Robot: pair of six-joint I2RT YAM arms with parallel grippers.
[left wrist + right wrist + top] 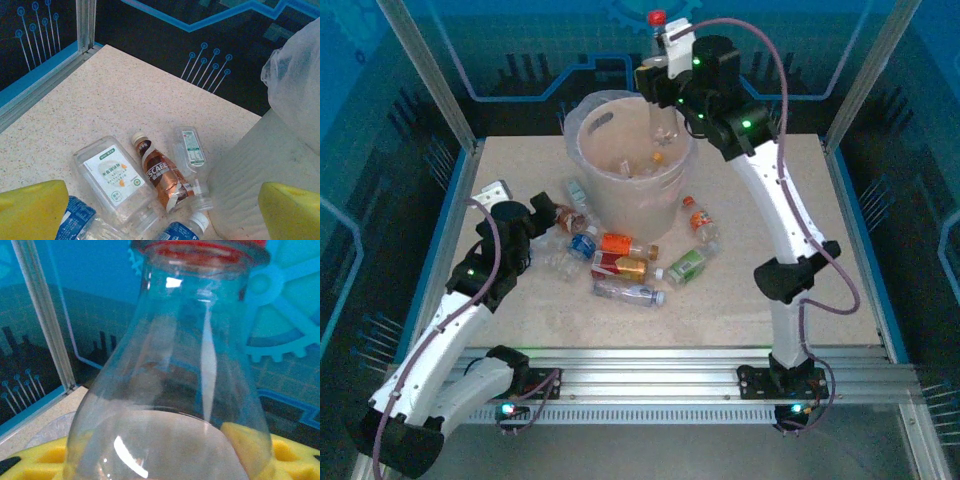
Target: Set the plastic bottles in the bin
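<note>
The right gripper (665,72) is closed partway on one red-capped clear bottle (657,18), holding it upright directly above the bin (585,135). In the right wrist view that bottle's clear shoulder sits between the yellow pads (40,460). A few bottles already lie in the lined bin, but their number is unclear.

About ten loose bottles (630,292) lie on the table (800,230) in front of the bin; the left cluster is hard to separate.

The left gripper (160,220) hangs over that cluster, jaws spread wide and empty. Five bottles lie under it, among them a brown coffee bottle (160,172) and a flattened clear one (112,175).
</note>
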